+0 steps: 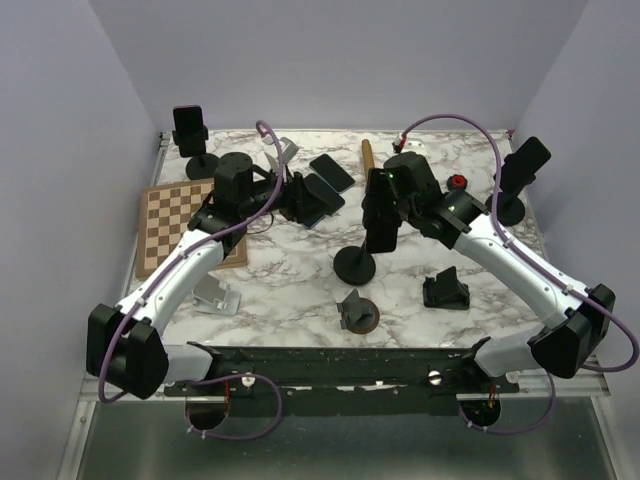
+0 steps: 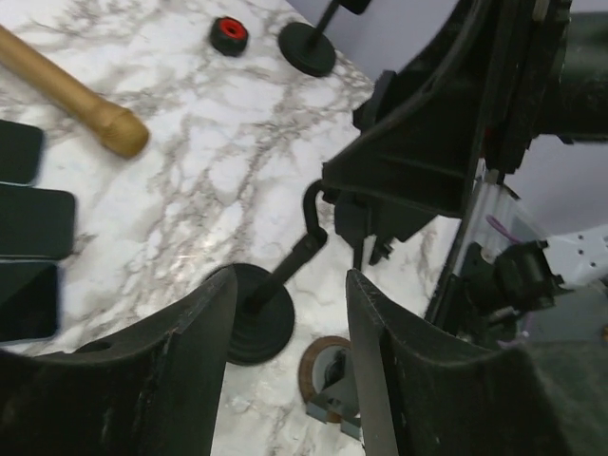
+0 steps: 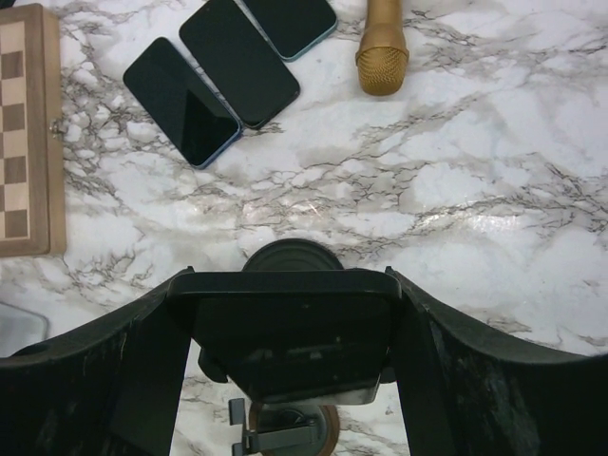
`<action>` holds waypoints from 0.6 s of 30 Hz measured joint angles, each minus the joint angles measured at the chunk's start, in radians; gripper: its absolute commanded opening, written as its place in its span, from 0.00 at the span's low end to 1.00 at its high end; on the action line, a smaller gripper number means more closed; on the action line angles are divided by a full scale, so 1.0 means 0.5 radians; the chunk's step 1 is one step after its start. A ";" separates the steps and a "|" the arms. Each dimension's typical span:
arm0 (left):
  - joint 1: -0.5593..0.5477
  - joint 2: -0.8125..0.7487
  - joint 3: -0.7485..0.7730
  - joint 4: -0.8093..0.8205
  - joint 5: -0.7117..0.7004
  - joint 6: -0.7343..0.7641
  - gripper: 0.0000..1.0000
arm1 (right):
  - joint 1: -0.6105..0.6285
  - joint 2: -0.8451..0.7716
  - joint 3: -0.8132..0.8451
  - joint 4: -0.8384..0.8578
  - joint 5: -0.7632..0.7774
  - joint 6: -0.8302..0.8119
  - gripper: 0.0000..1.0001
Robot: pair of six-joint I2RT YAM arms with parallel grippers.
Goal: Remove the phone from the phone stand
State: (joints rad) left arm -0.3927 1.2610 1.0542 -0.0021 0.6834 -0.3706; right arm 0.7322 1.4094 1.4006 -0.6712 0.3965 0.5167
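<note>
A black phone (image 3: 285,342) sits upright in the clamp of the phone stand, whose round black base (image 1: 355,266) rests mid-table. My right gripper (image 3: 290,277) is shut on the phone, one finger pressed against each side edge, with the stand's base (image 3: 290,255) showing just beyond. In the top view the right gripper (image 1: 380,205) reaches it from the right. My left gripper (image 1: 305,197) hovers left of the stand, open and holding nothing. In the left wrist view its fingers (image 2: 291,277) frame the stand's base (image 2: 258,318) and its slanted stem without touching them.
Loose phones (image 3: 180,100) lie flat behind the stand beside a gold microphone (image 3: 382,47). A chessboard (image 1: 185,225) is at left. Two more stands holding phones are at the back left (image 1: 190,130) and right (image 1: 520,170). Small holders (image 1: 445,290) (image 1: 357,312) sit near the front.
</note>
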 measured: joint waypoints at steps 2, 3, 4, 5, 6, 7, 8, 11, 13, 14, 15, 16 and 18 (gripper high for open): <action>-0.031 0.066 -0.005 0.051 0.100 -0.036 0.61 | -0.050 -0.031 -0.025 0.014 -0.070 -0.040 0.01; -0.057 0.097 -0.006 0.064 0.134 -0.047 0.65 | -0.056 -0.037 -0.031 0.021 -0.095 -0.058 0.01; -0.087 0.122 -0.007 0.079 0.162 -0.055 0.66 | -0.058 -0.040 -0.037 0.031 -0.124 -0.076 0.01; -0.123 0.148 -0.007 0.092 0.188 -0.059 0.68 | -0.058 -0.040 -0.039 0.040 -0.149 -0.088 0.01; -0.167 0.177 -0.007 0.101 0.217 -0.065 0.68 | -0.058 -0.040 -0.040 0.047 -0.170 -0.097 0.01; -0.208 0.208 -0.007 0.110 0.244 -0.072 0.68 | -0.058 -0.040 -0.041 0.053 -0.188 -0.105 0.01; -0.230 0.230 -0.007 0.121 0.267 -0.076 0.65 | -0.058 -0.040 -0.043 0.061 -0.208 -0.110 0.01; -0.305 0.336 -0.007 0.184 0.336 -0.124 0.54 | -0.058 -0.041 -0.054 0.093 -0.269 -0.123 0.01; -0.311 0.385 -0.007 0.209 0.356 -0.151 0.54 | -0.059 -0.040 -0.056 0.105 -0.304 -0.127 0.01; -0.311 0.418 -0.007 0.229 0.362 -0.163 0.53 | -0.058 -0.040 -0.057 0.108 -0.317 -0.127 0.01; -0.311 0.443 -0.007 0.240 0.364 -0.169 0.53 | -0.058 -0.040 -0.058 0.113 -0.332 -0.128 0.01; -0.311 0.456 -0.007 0.246 0.363 -0.172 0.53 | -0.058 -0.041 -0.059 0.117 -0.346 -0.128 0.01; -0.309 0.491 -0.007 0.262 0.363 -0.176 0.53 | -0.058 -0.040 -0.060 0.125 -0.372 -0.128 0.01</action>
State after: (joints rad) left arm -0.5472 1.5066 1.0508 0.1291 0.8650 -0.4587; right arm 0.7033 1.3891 1.3705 -0.6086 0.2108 0.4526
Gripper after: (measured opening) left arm 0.532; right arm 0.801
